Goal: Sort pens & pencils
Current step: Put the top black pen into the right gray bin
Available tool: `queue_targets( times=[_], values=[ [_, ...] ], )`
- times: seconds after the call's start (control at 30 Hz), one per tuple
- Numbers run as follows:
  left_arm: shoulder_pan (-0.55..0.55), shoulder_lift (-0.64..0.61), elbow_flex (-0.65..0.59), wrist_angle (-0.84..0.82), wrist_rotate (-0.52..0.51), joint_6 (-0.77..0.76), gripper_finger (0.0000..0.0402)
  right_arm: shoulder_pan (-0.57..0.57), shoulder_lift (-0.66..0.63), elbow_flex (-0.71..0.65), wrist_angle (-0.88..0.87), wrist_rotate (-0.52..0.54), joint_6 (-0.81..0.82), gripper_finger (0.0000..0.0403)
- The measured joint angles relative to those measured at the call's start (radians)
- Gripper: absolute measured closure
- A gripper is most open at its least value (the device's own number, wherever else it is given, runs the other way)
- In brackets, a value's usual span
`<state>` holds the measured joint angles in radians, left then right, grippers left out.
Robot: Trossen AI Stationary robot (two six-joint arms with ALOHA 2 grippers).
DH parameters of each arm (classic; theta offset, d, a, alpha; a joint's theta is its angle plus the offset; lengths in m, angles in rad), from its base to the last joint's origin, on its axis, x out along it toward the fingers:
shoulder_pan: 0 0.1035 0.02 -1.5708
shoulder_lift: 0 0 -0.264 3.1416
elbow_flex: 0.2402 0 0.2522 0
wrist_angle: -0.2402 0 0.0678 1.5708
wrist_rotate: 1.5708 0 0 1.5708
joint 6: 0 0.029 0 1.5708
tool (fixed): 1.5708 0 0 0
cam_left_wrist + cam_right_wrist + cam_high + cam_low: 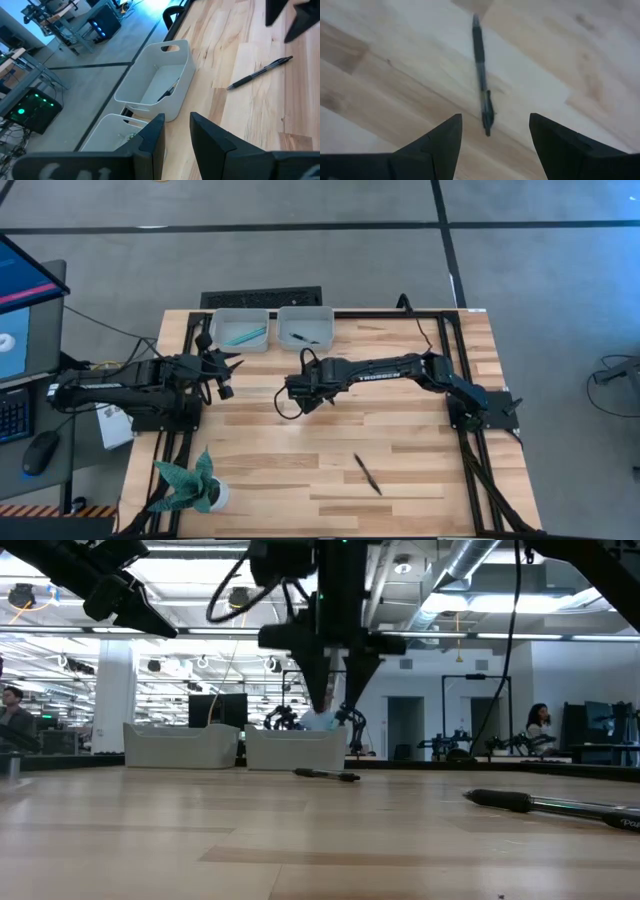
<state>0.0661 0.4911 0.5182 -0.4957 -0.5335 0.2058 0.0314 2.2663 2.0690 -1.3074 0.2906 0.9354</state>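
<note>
A black pen (481,65) lies flat on the wooden table, straight under my right gripper (495,120). That gripper is open and hangs above the pen with its fingers pointing down, clear of the table in the low view (335,700). The same pen (325,775) shows in front of the bins. A second black pen (367,474) lies toward the near edge. Teal pens (245,335) lie in the left bin (240,315), and a black pen (300,338) lies in the right bin (305,312). My left gripper (222,370) is open and waits raised by the left bin.
A teal spiky potted plant (195,485) stands at the near left corner. Both white bins sit at the far edge. A black frame (455,360) runs along the table's sides. Bare wood lies between the two loose pens.
</note>
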Motion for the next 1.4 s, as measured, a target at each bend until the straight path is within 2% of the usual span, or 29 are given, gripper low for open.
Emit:
queue_targets(
  times=[0.1,0.33,0.77,1.0,1.13,1.4],
  values=[
    [0.000,0.000,0.000,0.000,0.000,0.000,0.0319,-0.001,-0.001,-0.055,0.050,-0.049,-0.003,0.0147],
    [0.000,0.000,0.000,0.000,0.000,0.000,0.0319,0.000,-0.001,-0.190,0.172,-0.082,-0.008,0.0147],
    [0.000,0.000,0.000,0.000,0.000,0.000,0.0319,-0.039,-0.002,-0.307,0.317,-0.113,-0.009,0.0147],
    [0.000,0.000,0.000,0.000,0.000,0.000,0.0319,-0.066,-0.005,-0.344,0.395,-0.219,-0.026,0.0149],
    [0.000,0.000,0.000,0.000,0.000,0.000,0.0319,-0.069,-0.008,-0.353,0.397,-0.224,-0.027,0.0166],
    [0.000,0.000,0.000,-0.001,0.000,0.000,0.0319,-0.068,-0.007,-0.354,0.381,-0.226,-0.043,0.0231]
  ],
)
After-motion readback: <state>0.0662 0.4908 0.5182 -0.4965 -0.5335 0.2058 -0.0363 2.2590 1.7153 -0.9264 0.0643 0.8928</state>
